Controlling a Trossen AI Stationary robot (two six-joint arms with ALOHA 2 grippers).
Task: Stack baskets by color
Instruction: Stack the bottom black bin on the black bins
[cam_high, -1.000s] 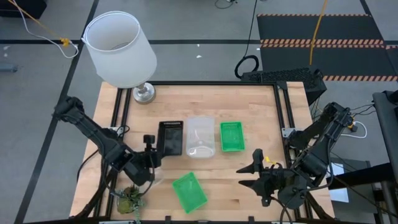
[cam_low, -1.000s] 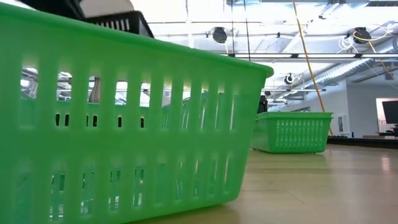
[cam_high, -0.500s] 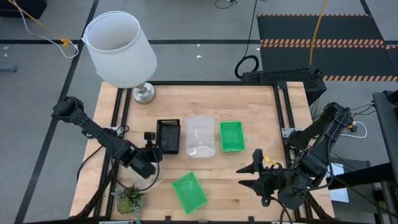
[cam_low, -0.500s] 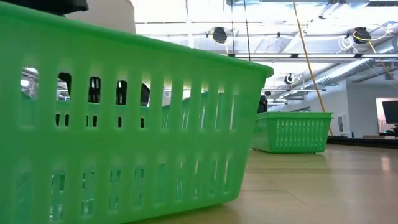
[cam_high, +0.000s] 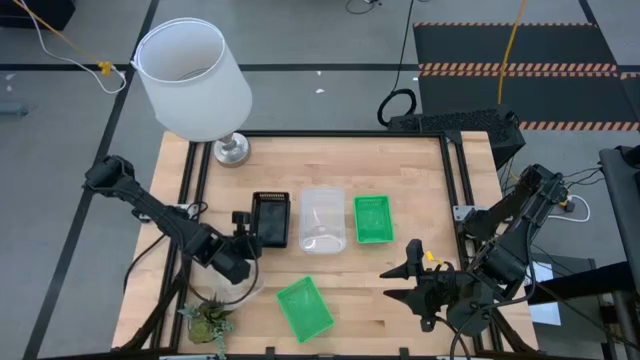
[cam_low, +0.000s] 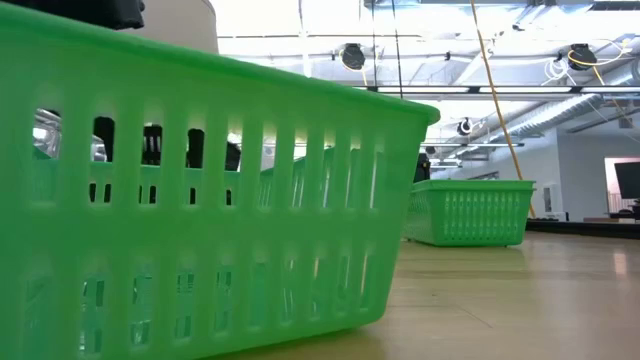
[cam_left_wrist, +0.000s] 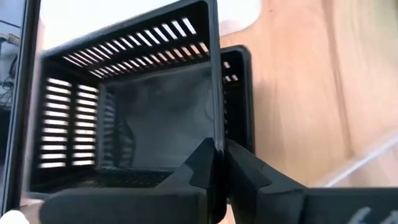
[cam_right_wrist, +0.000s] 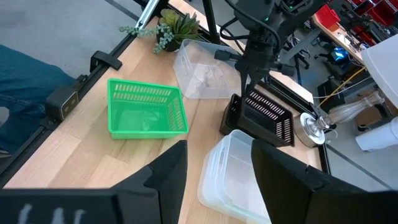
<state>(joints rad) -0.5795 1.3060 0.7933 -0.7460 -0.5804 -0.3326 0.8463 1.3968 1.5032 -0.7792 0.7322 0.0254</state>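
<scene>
My left gripper (cam_left_wrist: 217, 163): fingers pinched shut on the thin side wall of the black basket (cam_high: 271, 219), one finger inside that wall and one outside.
Black basket: lifted and roughly upright in the right wrist view, open mouth up; a second black rim shows nested just behind it in the left wrist view.
My left arm (cam_high: 150, 208): reaches in over the table's left edge, the wrist sitting at the basket's left side.
My right gripper (cam_high: 412, 272): fingers part open, holding nothing, hanging over the near right part of the table.
Clear baskets (cam_high: 323, 219): a nested stack, just right of the black basket, with a narrow gap on that side.
Loose clear basket (cam_right_wrist: 199, 68): near the table's front-left corner, beside the plant.
Green basket, far one (cam_high: 373, 218): upright, just right of the clear stack, lined up in the same row.
Green basket, near one (cam_high: 304, 306): angled, close to the front edge, apart from the row.
Table (cam_high: 420, 190): bare wood along the back and on the right between the far green basket and the frame rail.
Lamp (cam_high: 193, 80): stands on the back-left corner, shade overhanging the edge.
Plant (cam_high: 207, 320): at the front-left corner.
</scene>
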